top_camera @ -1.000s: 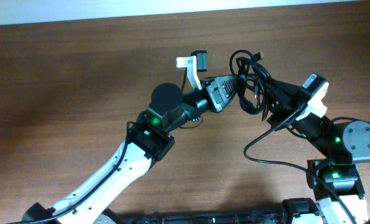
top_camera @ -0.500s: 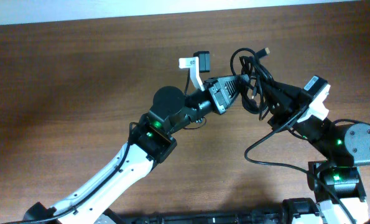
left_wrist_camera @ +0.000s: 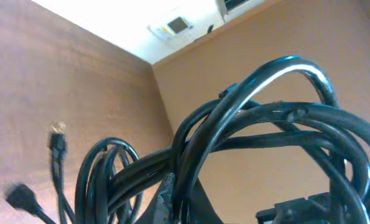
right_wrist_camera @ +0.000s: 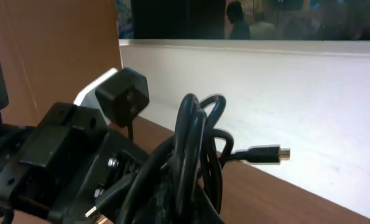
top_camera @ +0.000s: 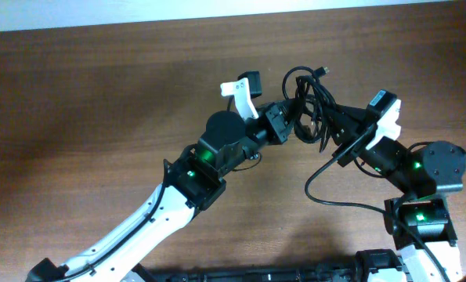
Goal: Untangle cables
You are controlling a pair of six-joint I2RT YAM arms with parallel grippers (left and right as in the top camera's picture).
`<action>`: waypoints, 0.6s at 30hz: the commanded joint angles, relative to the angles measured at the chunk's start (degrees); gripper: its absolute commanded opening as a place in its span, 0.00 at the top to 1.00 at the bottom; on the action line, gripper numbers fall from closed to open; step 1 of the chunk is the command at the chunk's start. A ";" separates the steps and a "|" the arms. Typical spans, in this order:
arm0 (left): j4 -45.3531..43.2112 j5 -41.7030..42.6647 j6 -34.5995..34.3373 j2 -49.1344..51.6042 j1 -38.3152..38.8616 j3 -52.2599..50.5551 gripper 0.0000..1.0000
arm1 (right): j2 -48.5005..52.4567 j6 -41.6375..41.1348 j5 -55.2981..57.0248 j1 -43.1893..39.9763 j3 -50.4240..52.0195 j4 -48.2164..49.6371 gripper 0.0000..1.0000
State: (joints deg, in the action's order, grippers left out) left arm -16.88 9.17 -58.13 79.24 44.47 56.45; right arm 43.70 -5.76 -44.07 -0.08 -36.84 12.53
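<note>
Overhead, cables (top_camera: 309,88) bunch between left pincer (top_camera: 294,119) and right pincer (top_camera: 332,123).

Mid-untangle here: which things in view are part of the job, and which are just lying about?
Job: cables, bunched between the two arms; left gripper; right gripper.
Not the job: wooden table; thick black wire fixed to the right arm, looping over the table.

- Black cables (top_camera: 311,98), tangled in one looped bundle, over the brown counter (top_camera: 99,94).
- Left jaws and right jaws touch it from opposite sides.
</note>
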 commanded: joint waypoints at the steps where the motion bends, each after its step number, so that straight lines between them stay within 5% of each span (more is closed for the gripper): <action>1: -2.80 -4.07 15.78 -0.28 -0.74 0.28 1.00 | -1.20 0.00 -2.84 0.07 -0.68 -2.38 0.96; 4: -6.12 -4.02 30.80 -0.28 -0.74 0.28 1.00 | -1.20 0.00 -2.60 0.07 -0.68 -7.41 0.96; 8: -7.08 -3.98 42.12 -0.28 -0.74 0.28 1.00 | -1.20 -0.07 7.43 0.07 -0.68 -15.13 0.96; 12: -7.08 16.24 59.89 -0.28 -0.74 0.28 1.00 | -1.20 -0.76 20.09 0.07 -0.68 -15.37 0.96; 18: -6.82 29.27 65.79 -0.28 -0.74 0.28 1.00 | -1.20 -13.27 37.53 0.07 -0.68 -15.10 0.93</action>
State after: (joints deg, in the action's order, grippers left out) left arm -22.98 28.53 4.47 80.23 42.89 56.14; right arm 41.78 -15.51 -17.76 0.84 -37.45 -2.72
